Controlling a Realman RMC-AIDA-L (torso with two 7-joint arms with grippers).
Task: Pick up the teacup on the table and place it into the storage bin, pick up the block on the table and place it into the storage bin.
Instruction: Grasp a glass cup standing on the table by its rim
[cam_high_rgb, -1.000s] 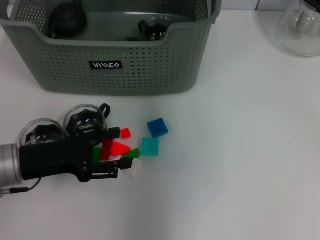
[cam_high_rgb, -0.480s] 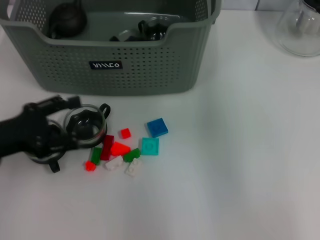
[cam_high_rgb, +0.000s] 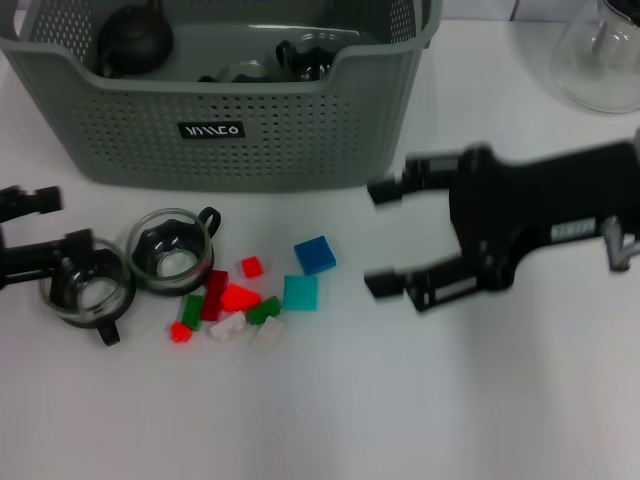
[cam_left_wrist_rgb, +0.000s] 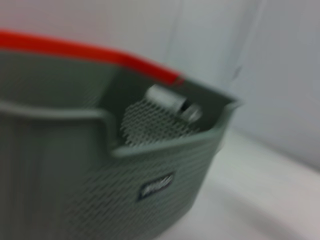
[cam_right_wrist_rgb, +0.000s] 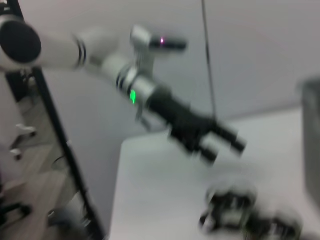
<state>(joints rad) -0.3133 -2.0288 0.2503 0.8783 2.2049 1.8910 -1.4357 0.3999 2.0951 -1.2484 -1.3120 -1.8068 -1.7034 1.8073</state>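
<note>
Storage bin, grey-green and perforated, stands at the far left part of the white table and already holds dark teaware. Right gripper, coming in from the table's right edge, hangs with its jaws spread wide and empty, pointing toward the blocks from a short way off. Left gripper sits at the table's left edge with its two fingers apart, empty, just beside the nearer teacup. A second glass teacup stands next to the first, in front of the bin. Scattered blocks lie near the table's middle, among them a blue block, a teal block and a small red block. Judged step: the right arm reaching for a block. It should single out a block lying apart from the cluster, such as the blue one, descend squarely over it, and close across its flat sides without nudging its neighbours.
</note>
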